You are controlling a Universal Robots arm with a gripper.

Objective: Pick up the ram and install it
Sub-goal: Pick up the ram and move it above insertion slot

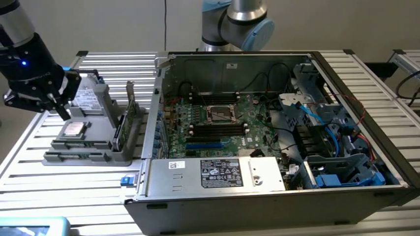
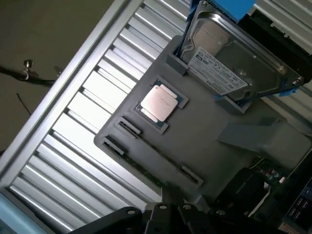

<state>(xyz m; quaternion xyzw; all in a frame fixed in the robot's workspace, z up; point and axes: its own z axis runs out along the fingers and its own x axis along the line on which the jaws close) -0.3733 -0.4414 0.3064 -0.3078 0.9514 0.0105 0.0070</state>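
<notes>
The ram (image 1: 77, 156) is a thin green stick standing on edge in a slot along the front of the grey parts holder (image 1: 98, 147). In the wrist view the ram (image 2: 139, 165) runs between two clips near the holder's (image 2: 204, 126) edge. My black gripper (image 1: 64, 114) hangs above the holder's front part, near the ram, and is shut on nothing. Its fingertips (image 2: 168, 210) show dark and close together, just off the ram's slot.
A hard drive (image 2: 229, 58) in a blue frame and a silver processor (image 2: 158, 101) also sit in the holder. An upright green card (image 1: 130, 105) stands at its right side. The open computer case (image 1: 217, 177) with the motherboard (image 1: 223, 125) and black slots lies to the exterior view's right.
</notes>
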